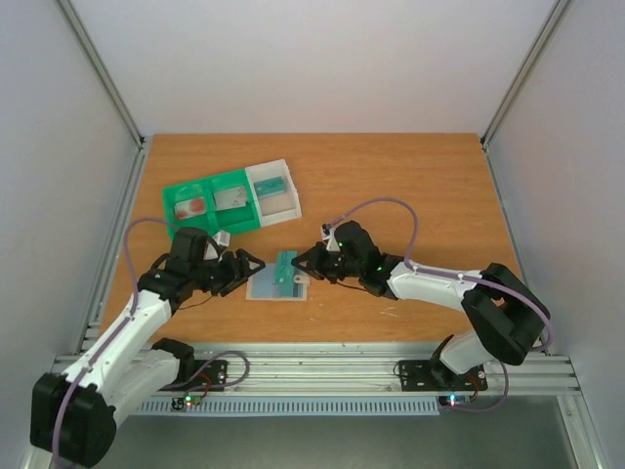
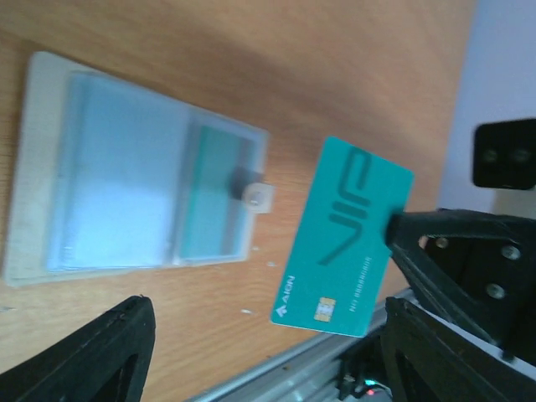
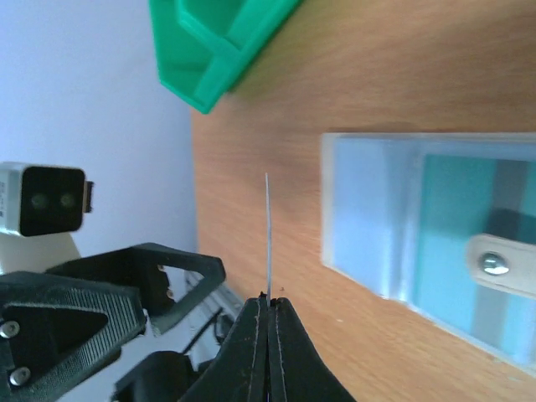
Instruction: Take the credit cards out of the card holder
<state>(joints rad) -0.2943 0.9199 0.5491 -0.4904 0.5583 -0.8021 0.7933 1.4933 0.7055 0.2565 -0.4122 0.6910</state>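
card extraction: teal credit card (image 2: 343,239) held clear of the card holder (image 2: 134,176).
we see the right gripper (image 3: 268,300) pinched fully closed on one edge of the teal credit card, which hangs tilted off the wood just beside the holder's tab edge. the card holder lies flat on the table (image 1: 391,176), and teal shows in its inner pocket next to the white tab (image 2: 260,197). the left gripper (image 1: 249,271) hovers at the holder's opposite side, jaws spread wide, grasping nothing. beyond the holder's far edge sits a green-and-white tray (image 1: 232,198) with loose cards (image 1: 190,207) in its compartments.
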